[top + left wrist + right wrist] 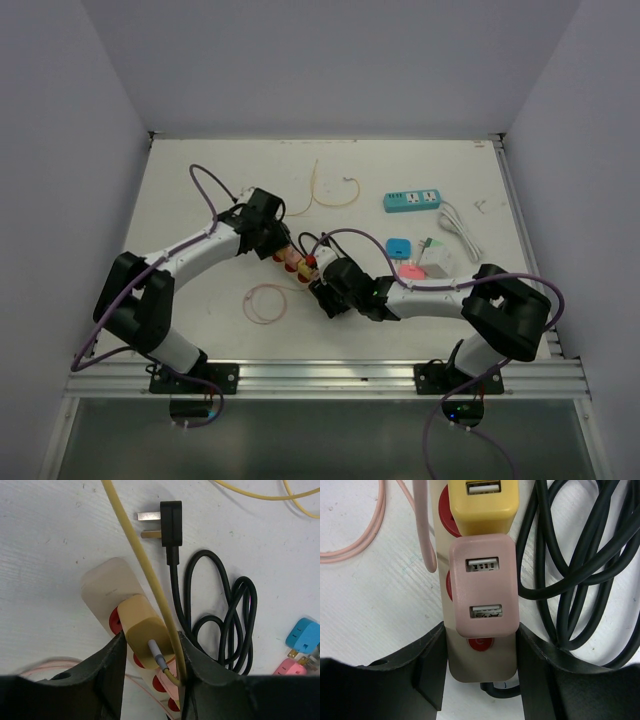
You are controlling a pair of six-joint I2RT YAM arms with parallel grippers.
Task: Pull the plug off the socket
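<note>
A beige power strip (pixel 298 262) with red sockets lies mid-table. A yellow plug (pixel 145 630) sits in it, with a yellow cable (pixel 145 565) running from its top. A pink plug (pixel 482 585) sits beside the yellow plug (pixel 481 505) in the same strip (pixel 480 662). My left gripper (pixel 150 652) is closing on the yellow plug, with the yellow cable pressed against its right finger. It also shows in the top view (pixel 283 250). My right gripper (pixel 480 640) is shut on the strip's end just below the pink plug, and shows in the top view (pixel 318 285).
The strip's black plug (pixel 170 517) lies loose with its coiled black cable (pixel 225 615) next to the strip. A teal power strip (pixel 412 201), a blue adapter (pixel 398 247), a pink adapter (pixel 410 270) and a white adapter (pixel 436 260) lie to the right. A pink cable loop (pixel 265 303) lies near front.
</note>
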